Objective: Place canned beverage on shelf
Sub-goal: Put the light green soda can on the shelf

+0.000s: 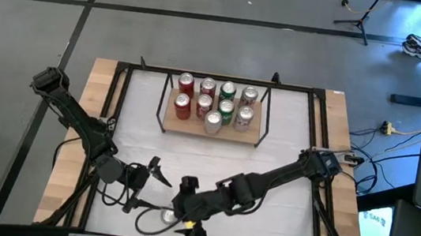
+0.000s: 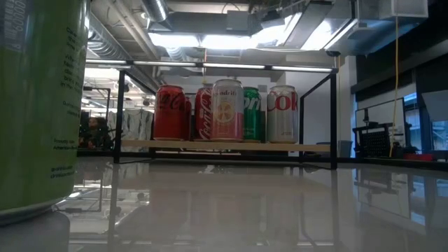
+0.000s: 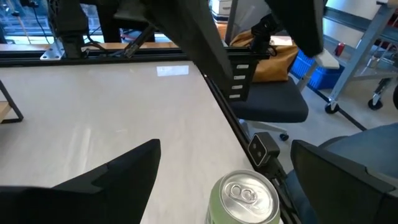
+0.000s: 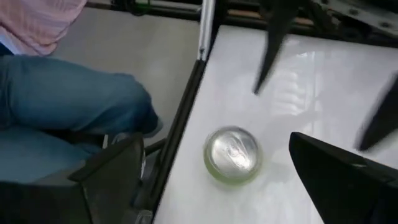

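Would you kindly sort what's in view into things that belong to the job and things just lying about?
Belongs to the job:
- green can near the table's front edge
- shelf
- right gripper, open above the can
- left gripper, open nearby

Just about:
- cans already on the shelf
- person's jeans
- office chair

Green can (image 2: 38,105) cropped at frame edge

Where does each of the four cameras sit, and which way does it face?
High: overhead, straight down; shelf, both arms, green can near the front edge.
Low: table height, level towards the shelf; green can close by; no arm shows.
Left wrist: past its open fingers onto the green can.
Right wrist: down between open fingers at the can; a person's legs beyond.
Shared: all four show the green can.
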{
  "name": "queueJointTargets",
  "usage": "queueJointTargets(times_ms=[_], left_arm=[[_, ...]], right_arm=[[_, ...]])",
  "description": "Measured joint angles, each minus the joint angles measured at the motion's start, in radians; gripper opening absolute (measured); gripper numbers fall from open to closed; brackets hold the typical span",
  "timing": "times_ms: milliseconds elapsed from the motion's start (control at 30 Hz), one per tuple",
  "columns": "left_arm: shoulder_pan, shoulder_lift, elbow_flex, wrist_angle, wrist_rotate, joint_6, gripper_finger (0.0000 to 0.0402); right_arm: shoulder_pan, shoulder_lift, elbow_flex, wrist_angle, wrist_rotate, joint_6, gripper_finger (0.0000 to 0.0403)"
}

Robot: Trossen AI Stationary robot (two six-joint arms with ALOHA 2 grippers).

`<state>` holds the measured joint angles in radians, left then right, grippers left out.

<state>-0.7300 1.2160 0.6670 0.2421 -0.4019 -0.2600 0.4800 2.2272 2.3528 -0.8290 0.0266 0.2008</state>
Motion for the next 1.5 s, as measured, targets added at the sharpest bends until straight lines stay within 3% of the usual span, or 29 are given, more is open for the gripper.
queueJointTargets(times_ms=[267,767,1500], left_arm=[[0.000,0.000,0.000,-0.057,0.000,-0.034,0.0350],[-0.005,0.000,0.000,-0.338,0.001,-0.236,0.0350],[-0.005,0.000,0.000,-0.343,0.003,-0.237,0.0350]], right_arm=[[0.005,0.065,0.000,0.029,0.036,0.002,0.0397],[0.004,0.146,0.000,0.071,0.049,-0.034,0.0397],[0.002,0.198,0.000,0.088,0.105,-0.073,0.0397]])
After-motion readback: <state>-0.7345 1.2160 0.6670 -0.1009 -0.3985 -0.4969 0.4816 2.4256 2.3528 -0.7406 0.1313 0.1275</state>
